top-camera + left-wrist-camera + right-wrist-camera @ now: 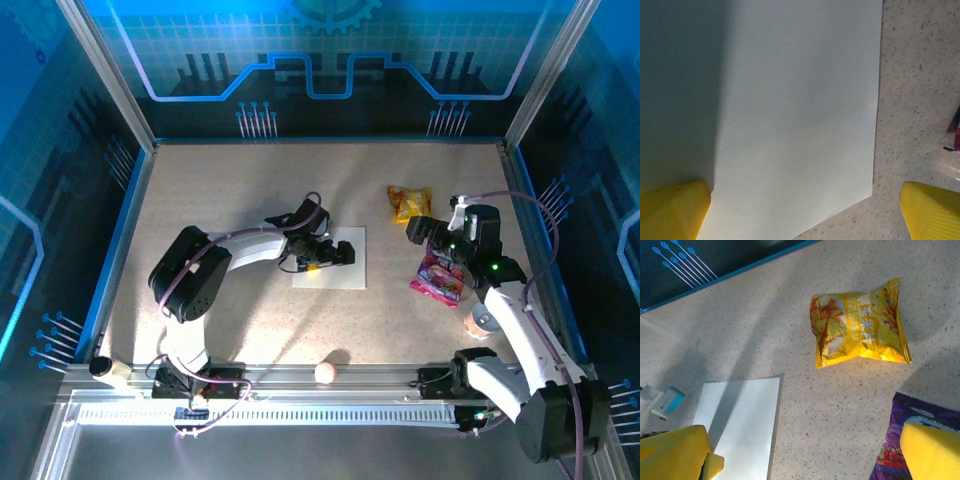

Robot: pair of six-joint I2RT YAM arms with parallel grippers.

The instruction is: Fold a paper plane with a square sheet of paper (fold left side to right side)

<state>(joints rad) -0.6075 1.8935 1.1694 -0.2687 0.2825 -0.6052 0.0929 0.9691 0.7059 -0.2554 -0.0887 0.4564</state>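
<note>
Left wrist: the square sheet of paper lies beneath the spread left tool.

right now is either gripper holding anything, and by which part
Nothing is held: left gripper open over the square sheet of paper, right gripper open too.

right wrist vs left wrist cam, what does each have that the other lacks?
Right wrist: the yellow snack packet, the purple wrapper and a blue wall panel.
Left wrist: the square sheet of paper close up, flat and uncreased, its left part in shadow.
Shared: that sheet, the speckled table, and yellow fingers standing apart on the left gripper and the right gripper.
</note>
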